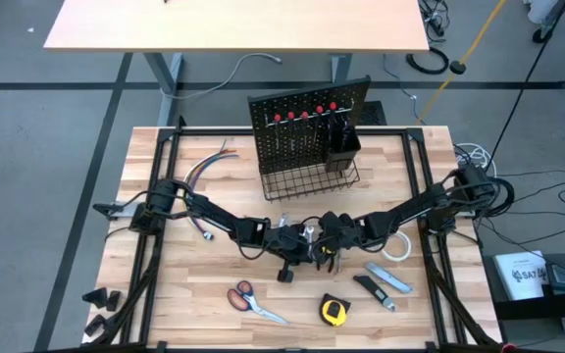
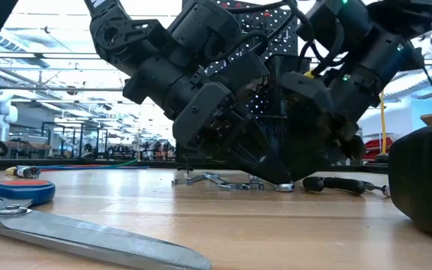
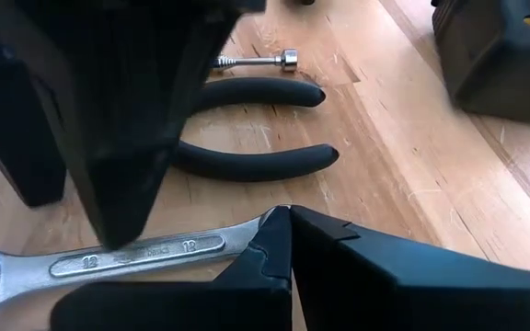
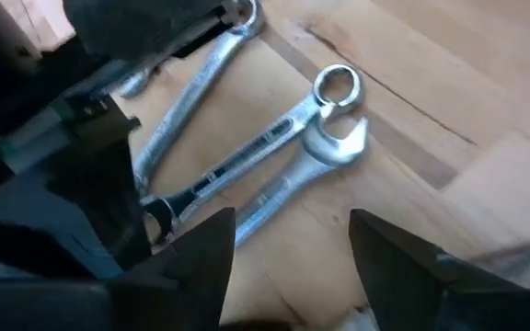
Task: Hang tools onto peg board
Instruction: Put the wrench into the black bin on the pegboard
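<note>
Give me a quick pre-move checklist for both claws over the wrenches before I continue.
1. Left claw shut: ok; its tips meet beside a wrench.
2. Right claw open: ok; clear gap between its fingers.
3. Right claw over loose wrenches: ok; they lie flat on the table, untouched.
4. Clearance between the two claws: not ok; they crowd together at the table's centre.
5. Free hook on the peg board: cannot tell.
6. Pliers clear of the left claw: ok.
</note>
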